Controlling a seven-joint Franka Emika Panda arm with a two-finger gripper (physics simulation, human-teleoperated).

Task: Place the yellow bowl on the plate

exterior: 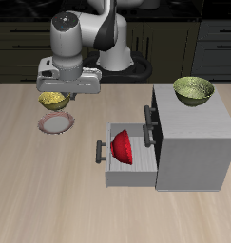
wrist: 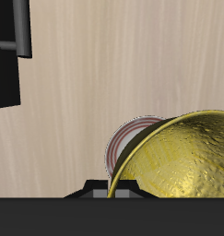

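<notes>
Holding the small round golden-yellow bowl [exterior: 53, 99] by its rim, the robot's two-finger claw [exterior: 58, 92] is pinched onto it, and the bowl hangs in the air under the big grey and white arm. In the wrist view the bumpy, speckled inside of the yellow bowl [wrist: 182, 159] fills much of the picture, and its thin rim runs down to the dark claw [wrist: 112, 188].

The small round plate with a reddish-brown rim and pale middle [exterior: 57, 122] lies flat on the light wooden table [exterior: 41, 199], right below the bowl. The bowl is not touching it. In the wrist view only part of the plate [wrist: 128, 139] peeks out from behind the bowl. The fingers are mostly hidden by the arm's wide grey block in the view from the front.

Beside the plate stands a grey box cabinet [exterior: 193, 138] with its drawer pulled out toward the plate. A red bowl [exterior: 124, 147] sits in the drawer, and an olive yellow-green bowl [exterior: 193, 90] rests on top of the cabinet. There is bare table between the plate and the drawer's black handle [exterior: 100, 152], and more bare table toward the front edge.
</notes>
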